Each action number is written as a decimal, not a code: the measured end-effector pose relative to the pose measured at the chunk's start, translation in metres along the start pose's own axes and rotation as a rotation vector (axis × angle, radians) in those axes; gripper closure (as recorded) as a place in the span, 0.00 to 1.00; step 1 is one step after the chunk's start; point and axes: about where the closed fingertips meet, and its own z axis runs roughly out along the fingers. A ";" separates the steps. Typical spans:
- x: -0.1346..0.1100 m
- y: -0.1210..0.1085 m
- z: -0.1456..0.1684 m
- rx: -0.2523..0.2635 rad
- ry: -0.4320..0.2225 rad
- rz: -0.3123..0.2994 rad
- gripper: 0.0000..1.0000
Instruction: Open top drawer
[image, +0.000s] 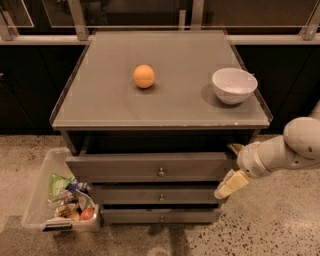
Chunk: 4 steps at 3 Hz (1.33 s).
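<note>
The top drawer (125, 167) is the widest grey front of three, with a small round metal knob (161, 172) at its centre. Its front stands a little further out than the two narrower drawers (161, 196) below it. My gripper (231, 167) is at the right end of the top drawer's front, reaching in from the right on a white arm (290, 147). It is open: one cream finger (230, 185) points down-left below the drawer's corner, and the other tip shows just above it.
An orange (144, 76) and a white bowl (234, 85) sit on the cabinet's grey top (165, 105). A clear bin (37, 200) of packets and fruit stands on the speckled floor at the cabinet's left. Dark cabinets line the back.
</note>
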 end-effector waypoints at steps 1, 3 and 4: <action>0.001 0.011 -0.005 -0.040 0.012 0.020 0.00; -0.001 0.029 -0.009 -0.122 0.033 0.050 0.00; -0.018 0.023 0.004 -0.140 0.023 -0.004 0.00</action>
